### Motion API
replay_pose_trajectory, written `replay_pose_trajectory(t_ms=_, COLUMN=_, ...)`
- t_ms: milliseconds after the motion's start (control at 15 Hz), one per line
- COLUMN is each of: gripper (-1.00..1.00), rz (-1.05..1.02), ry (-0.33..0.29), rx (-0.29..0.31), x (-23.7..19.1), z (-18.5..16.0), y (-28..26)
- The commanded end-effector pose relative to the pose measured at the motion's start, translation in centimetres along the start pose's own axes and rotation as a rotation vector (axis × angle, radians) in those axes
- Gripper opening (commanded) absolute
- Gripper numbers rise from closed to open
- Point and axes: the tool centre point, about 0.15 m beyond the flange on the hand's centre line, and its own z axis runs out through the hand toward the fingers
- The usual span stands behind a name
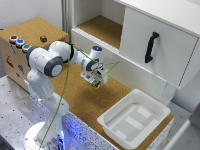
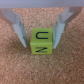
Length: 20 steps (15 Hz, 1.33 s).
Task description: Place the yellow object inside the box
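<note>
1. The yellow object (image 2: pixel 40 42) is sitting on the cork surface (image 2: pixel 20 67); in the wrist view it is reading as a small cube with dark letters on its faces, right between my two fingers (image 2: pixel 18 30).
2. My gripper (image 2: pixel 40 37) is standing spread, a finger on either side of the cube. A narrow gap is showing only on the left side, so I am judging that I am not pinching it yet.
3. In the exterior view, my gripper (image 1: pixel 96 80) is hanging low over the cork counter, with a thin green cable (image 1: pixel 111 64) looping past my wrist. The cube itself is showing as a small yellow block there.
4. The box (image 1: pixel 161 111) is waiting well apart from me, toward the exterior view's right and nearer the counter's front edge; I am seeing nothing inside it but its ribbed floor.
5. I am judging the step in hand as the grasp: lined up, not yet closed.
6. Next, I am needing to press my fingers squarely onto the cube's flat sides, lift it straight, then carry it over the rim and release low.
</note>
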Motion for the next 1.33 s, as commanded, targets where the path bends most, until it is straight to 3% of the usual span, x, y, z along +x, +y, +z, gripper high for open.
replay_pose_trajectory(t_ms=0, gripper=-1.0, rz=0.028, ry=-0.006, rx=-0.049, x=0.2, z=-0.3, y=1.3)
replay_pose_trajectory(t_ms=400, gripper=-1.0, rz=-0.003, ry=0.116, rx=-0.034, x=2.5, z=-5.0, y=2.3)
replay_pose_trajectory(t_ms=733, gripper=-1.0, rz=0.131, ry=0.238, rx=-0.09, x=4.3, z=-11.8, y=12.1)
replay_pose_trajectory(t_ms=1000, gripper=-1.0, rz=0.302, ry=0.282, rx=-0.134, x=3.4, z=-15.1, y=22.2)
replay_pose_trajectory(t_ms=1267, gripper=-1.0, rz=0.392, ry=0.225, rx=-0.107, x=1.6, z=-15.6, y=31.3)
